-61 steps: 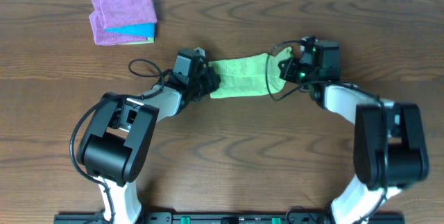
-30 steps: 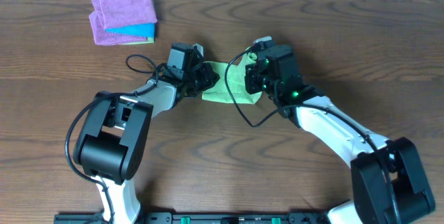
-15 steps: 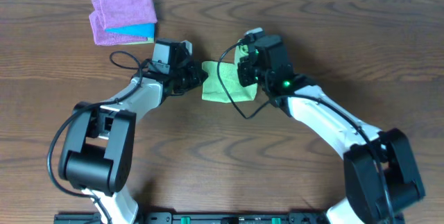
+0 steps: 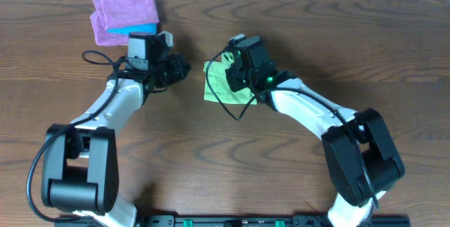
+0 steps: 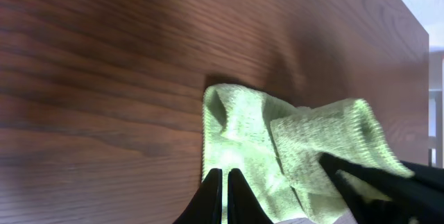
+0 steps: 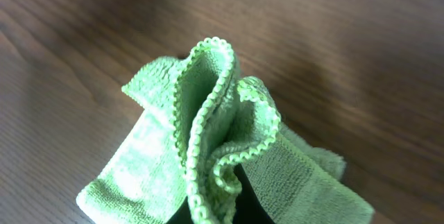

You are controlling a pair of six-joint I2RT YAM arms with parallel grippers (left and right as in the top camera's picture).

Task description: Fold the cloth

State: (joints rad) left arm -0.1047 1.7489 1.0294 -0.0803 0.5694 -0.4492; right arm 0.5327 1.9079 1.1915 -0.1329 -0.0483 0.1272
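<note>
Far left, at the back edge of the table [image 4: 295, 157]: a pile of purple cloths [image 4: 125, 15] with a blue one sandwiched in it; flat, well apart from the work.

My left pincer [image 4: 181, 67] points right, towards the middle of the table; in the left wrist view its two fingers [image 5: 211, 195] stand nearly together with only a thin slit between them; nothing is in them. From above, a strip of bare wood shows between this pincer and the cloth.

The green cloth [image 4: 219, 88] lies near the middle of the table, slightly back of centre; its lower layer is flat on the wood, with a left edge running roughly straight; an upper flap is doubled over from the right and does not reach that left edge; the left wrist view shows the stitched hem of the flap curling above the flat layer.

My right pincer [image 4: 230, 76] sits over the cloth's upper right part, closed on a gathered bunch of it; in the right wrist view the hems rise in tight pleats in front of the camera and hide most of the fingers; only a dark sliver shows beneath the folds; the rest of the cloth drapes down to the table on both sides.
</note>
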